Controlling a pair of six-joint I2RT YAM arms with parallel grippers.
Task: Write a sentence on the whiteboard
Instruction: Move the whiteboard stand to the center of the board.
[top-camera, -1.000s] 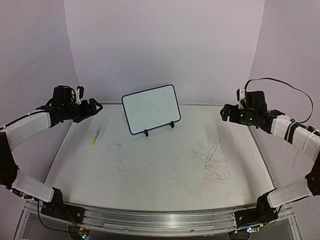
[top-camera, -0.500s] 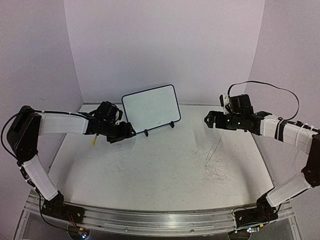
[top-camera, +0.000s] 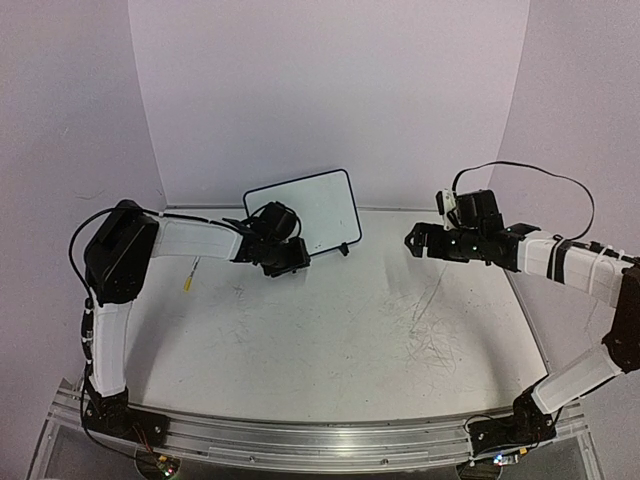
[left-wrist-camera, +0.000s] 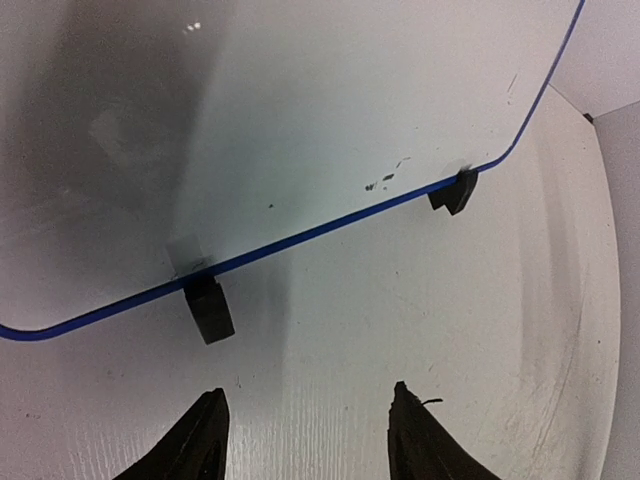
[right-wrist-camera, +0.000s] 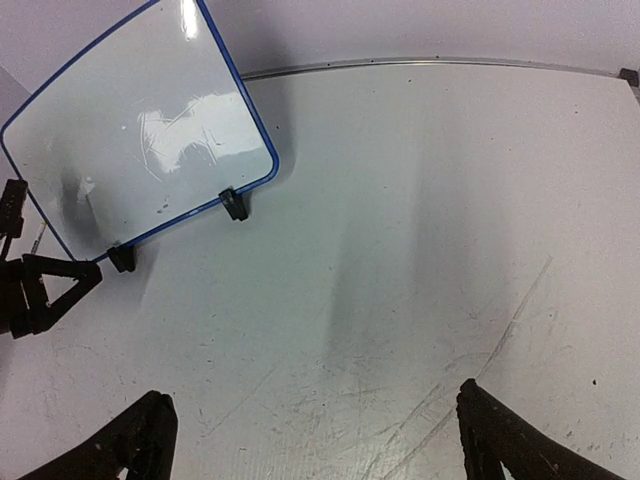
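The table (top-camera: 330, 340) is a pale sheet with grey scribble marks (top-camera: 435, 345) lying below and to the right of the right claw in the top view. The left arm (top-camera: 190, 238) reaches across the table's far left part. The right arm (top-camera: 560, 260) reaches in from the far right.

The whiteboard (top-camera: 325, 205) stands tilted on its feet, directly ahead of the left claw (top-camera: 285, 258) and close to it. In the left wrist view the whiteboard (left-wrist-camera: 300, 120) fills the space above the left claw (left-wrist-camera: 308, 432), its blue lower edge just beyond the fingertips and apart from them. That claw is spread wide with nothing between its fingers. From the right claw (top-camera: 415, 242) the board lies well apart, up and to the left of the right claw (right-wrist-camera: 320, 440) in its own view. That claw is also spread wide and holds nothing.

One black foot (left-wrist-camera: 208, 308) sits just ahead of the left claw's left fingertip. The other foot (left-wrist-camera: 455, 190) is farther ahead, to the right.

A yellow-tipped pen (top-camera: 190, 274) lies on the table well left of the left claw, beside its forearm.

A few dark specks (left-wrist-camera: 385, 180) mark the board's face near its lower edge.
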